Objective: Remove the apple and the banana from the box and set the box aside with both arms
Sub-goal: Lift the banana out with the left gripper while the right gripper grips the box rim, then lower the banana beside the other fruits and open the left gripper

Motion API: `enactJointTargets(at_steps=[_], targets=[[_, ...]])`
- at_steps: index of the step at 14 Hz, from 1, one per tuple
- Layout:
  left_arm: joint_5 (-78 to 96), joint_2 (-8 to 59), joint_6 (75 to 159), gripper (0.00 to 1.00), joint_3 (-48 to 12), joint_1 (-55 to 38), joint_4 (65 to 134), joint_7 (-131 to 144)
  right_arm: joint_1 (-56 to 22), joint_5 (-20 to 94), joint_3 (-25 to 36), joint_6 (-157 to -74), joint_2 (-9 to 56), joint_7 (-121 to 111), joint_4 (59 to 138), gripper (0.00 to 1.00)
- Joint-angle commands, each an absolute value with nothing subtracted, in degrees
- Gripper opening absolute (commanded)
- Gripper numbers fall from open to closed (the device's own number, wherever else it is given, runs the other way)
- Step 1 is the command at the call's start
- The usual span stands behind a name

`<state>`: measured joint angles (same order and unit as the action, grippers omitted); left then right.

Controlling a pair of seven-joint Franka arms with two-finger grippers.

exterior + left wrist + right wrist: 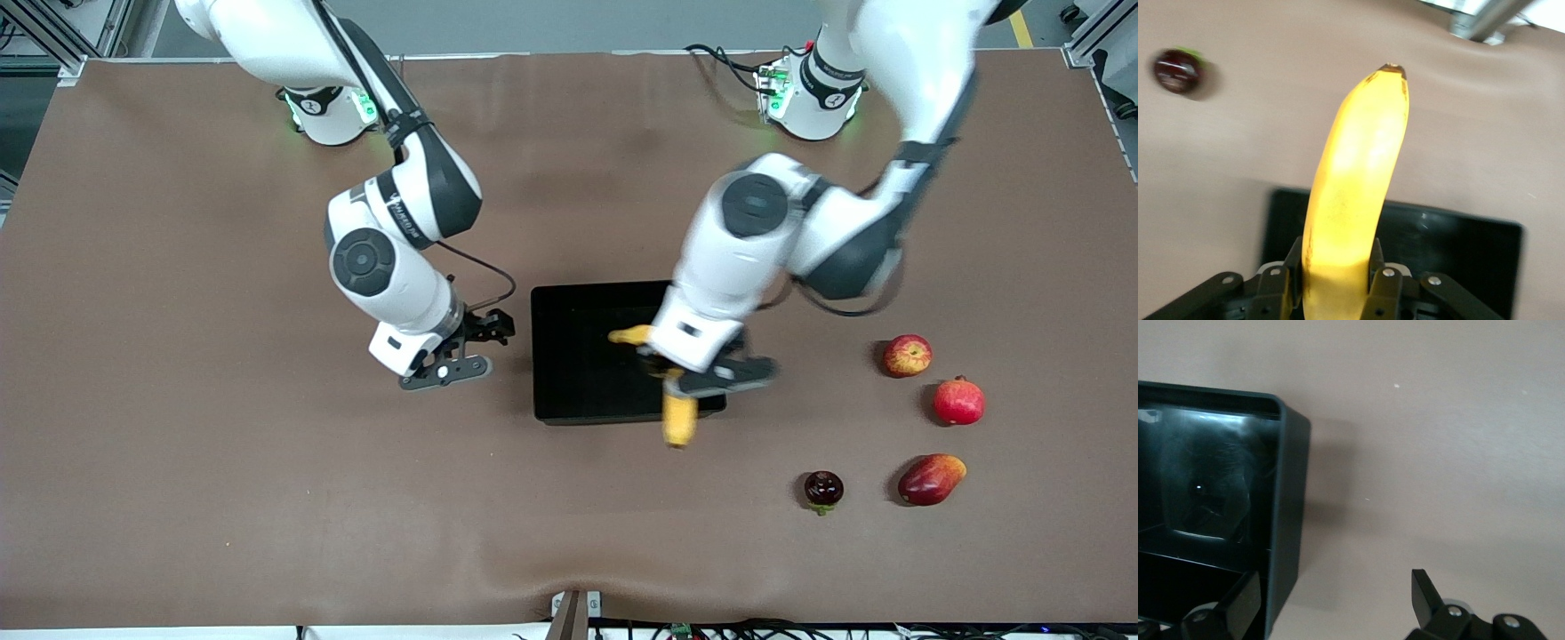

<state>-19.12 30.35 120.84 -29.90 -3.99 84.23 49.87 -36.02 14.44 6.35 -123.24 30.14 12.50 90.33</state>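
Banana (679,418), long, curved, smooth yellow, pinched in the left tool (689,378) over the black box (578,373), at the box's edge toward the left arm's end. Box is glossy rectangular plastic with low walls, sitting on the brown matte counter (222,462). Right tool (462,351), fingers spread, hangs just beside the box's wall toward the right arm's end. Round red, yellow-streaked apple (907,356) lies well apart from the box, toward the left arm's end. Small dark maroon fruit (823,489) is nearer the front camera than the box.
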Motion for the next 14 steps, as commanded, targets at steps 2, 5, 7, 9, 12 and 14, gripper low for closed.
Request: enactJointTargets(at_steps=[2,5,7,9,12,14], targets=[[-17.49,26.99,119.27,0.00,-30.76,4.90,92.09,47.72,-39.45,15.38,6.86,-127.08,34.44,16.17,88.68,1.00],[-17.58,27.16,119.70,0.00,-30.76,11.58,95.88,47.64,-41.22,15.38,6.86,-127.35,37.96,16.52,86.23,1.00],[-18.37,28.47,122.59,0.00,-30.76,15.45,98.43,46.59,-41.48,15.47,6.77,-127.88,39.11,16.52,86.13,1.00],[-18.37,30.84,124.62,0.00,-30.50,16.52,99.23,45.70,-41.48,15.47,6.86,-128.40,39.99,16.61,86.13,1.00],[-18.37,34.88,127.87,0.00,-30.50,19.85,99.32,45.70,-41.75,15.73,6.85,-130.95,41.74,16.70,86.13,1.00],[-18.37,36.82,131.03,0.00,-29.80,20.47,100.36,45.70,-42.45,17.92,6.77,-131.48,42.71,18.62,86.13,1.00]])
